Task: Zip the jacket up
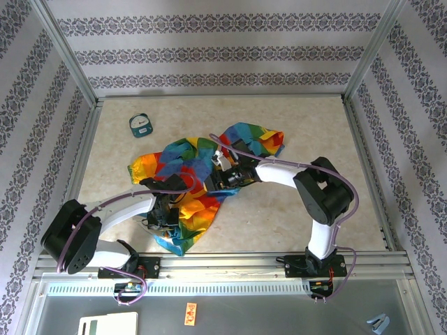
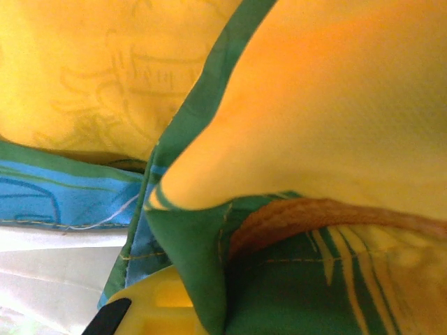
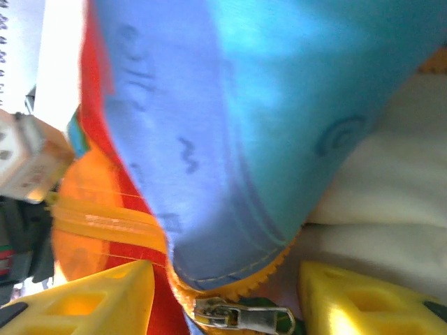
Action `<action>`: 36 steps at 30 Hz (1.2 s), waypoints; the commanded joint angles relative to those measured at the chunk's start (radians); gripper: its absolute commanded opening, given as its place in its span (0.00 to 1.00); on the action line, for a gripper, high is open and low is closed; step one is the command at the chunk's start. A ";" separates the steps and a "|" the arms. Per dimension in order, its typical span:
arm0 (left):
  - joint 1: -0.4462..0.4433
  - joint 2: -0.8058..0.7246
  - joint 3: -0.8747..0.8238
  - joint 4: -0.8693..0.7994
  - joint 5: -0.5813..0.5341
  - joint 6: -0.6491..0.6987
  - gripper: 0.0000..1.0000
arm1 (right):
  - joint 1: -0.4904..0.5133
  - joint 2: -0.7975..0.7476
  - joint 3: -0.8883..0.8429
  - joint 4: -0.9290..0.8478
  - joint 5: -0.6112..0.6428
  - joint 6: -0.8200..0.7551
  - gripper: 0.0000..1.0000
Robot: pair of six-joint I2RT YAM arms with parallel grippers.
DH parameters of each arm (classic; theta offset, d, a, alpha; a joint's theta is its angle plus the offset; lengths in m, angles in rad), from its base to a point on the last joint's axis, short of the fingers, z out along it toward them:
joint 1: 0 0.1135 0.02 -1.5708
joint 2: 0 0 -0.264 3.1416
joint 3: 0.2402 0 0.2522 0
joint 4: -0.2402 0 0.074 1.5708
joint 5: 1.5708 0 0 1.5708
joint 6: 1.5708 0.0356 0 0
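Note:
The rainbow patchwork jacket (image 1: pixel 178 157) lies crumpled in the middle of the table. My left gripper (image 1: pixel 162 213) is shut on the jacket's lower near part; in the left wrist view, green and yellow cloth (image 2: pixel 293 125) drapes over a yellow finger (image 2: pixel 150 310). My right gripper (image 1: pixel 222 171) sits at the jacket's centre. In the right wrist view it (image 3: pixel 227 286) stands open, its yellow fingers (image 3: pixel 105 300) wide apart. The metal zipper slider (image 3: pixel 241 316) lies between them, touching neither, on the orange zipper teeth (image 3: pixel 279 269) under a blue fold (image 3: pixel 230 139).
A small round teal gadget (image 1: pixel 141 125) lies at the back left of the table, apart from the jacket. Metal frame rails (image 1: pixel 363 167) and patterned walls close in the table. Bare tabletop (image 1: pixel 279 216) lies to the right and behind.

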 commanded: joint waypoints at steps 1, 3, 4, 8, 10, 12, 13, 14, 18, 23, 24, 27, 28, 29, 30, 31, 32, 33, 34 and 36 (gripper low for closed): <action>0.015 0.006 0.015 -0.005 -0.014 0.003 0.00 | 0.009 -0.068 0.015 -0.009 -0.013 -0.001 0.55; 0.015 0.000 0.012 -0.009 -0.017 0.000 0.00 | 0.006 -0.084 0.022 -0.021 -0.007 -0.007 0.54; 0.015 -0.004 0.009 -0.008 -0.018 -0.002 0.00 | 0.005 -0.091 0.021 -0.024 -0.006 -0.009 0.54; 0.015 -0.023 -0.007 -0.005 -0.014 -0.010 0.00 | 0.001 -0.105 0.007 -0.027 -0.003 -0.012 0.54; 0.015 -0.028 -0.014 -0.004 -0.014 -0.011 0.00 | 0.001 -0.105 0.005 -0.028 -0.004 -0.012 0.54; 0.015 -0.033 -0.018 -0.004 -0.011 -0.013 0.00 | 0.001 -0.102 0.000 -0.029 -0.001 -0.012 0.54; 0.015 -0.035 -0.018 -0.005 -0.012 -0.012 0.00 | 0.000 -0.105 -0.001 -0.031 0.004 -0.013 0.54; 0.015 -0.036 -0.020 -0.004 -0.011 -0.012 0.00 | 0.001 -0.107 -0.002 -0.033 0.010 -0.013 0.53; 0.015 -0.037 -0.023 -0.002 -0.009 -0.010 0.00 | 0.000 -0.117 0.006 -0.068 0.042 -0.034 0.53; 0.015 -0.043 -0.029 -0.001 -0.006 -0.011 0.00 | -0.002 -0.129 0.022 -0.108 0.059 -0.054 0.53; 0.015 -0.044 -0.030 -0.002 -0.006 -0.011 0.00 | -0.002 -0.128 0.023 -0.111 0.058 -0.055 0.53; 0.015 -0.050 -0.033 -0.001 -0.006 -0.012 0.00 | -0.001 -0.125 0.023 -0.114 0.047 -0.050 0.52; 0.015 -0.051 -0.034 -0.001 -0.006 -0.013 0.00 | 0.000 -0.125 0.022 -0.112 0.044 -0.049 0.52; 0.015 -0.054 -0.035 -0.001 -0.005 -0.014 0.00 | 0.001 -0.125 0.019 -0.110 0.042 -0.047 0.52; 0.015 -0.055 -0.035 0.000 -0.005 -0.014 0.00 | 0.001 -0.126 0.018 -0.109 0.041 -0.045 0.52; 0.015 -0.055 -0.037 0.000 -0.004 -0.014 0.00 | 0.000 -0.129 0.015 -0.105 0.039 -0.042 0.51; 0.014 -0.055 -0.038 0.000 -0.004 -0.013 0.00 | 0.001 -0.132 0.014 -0.101 0.038 -0.038 0.51; 0.015 -0.055 -0.039 0.000 -0.002 -0.014 0.00 | 0.001 -0.133 0.013 -0.099 0.036 -0.036 0.51; 0.015 -0.057 -0.041 0.000 -0.003 -0.014 0.00 | 0.001 -0.135 0.011 -0.096 0.034 -0.033 0.51; 0.015 -0.057 -0.041 0.002 -0.002 -0.014 0.00 | 0.001 -0.137 0.008 -0.089 0.034 -0.027 0.50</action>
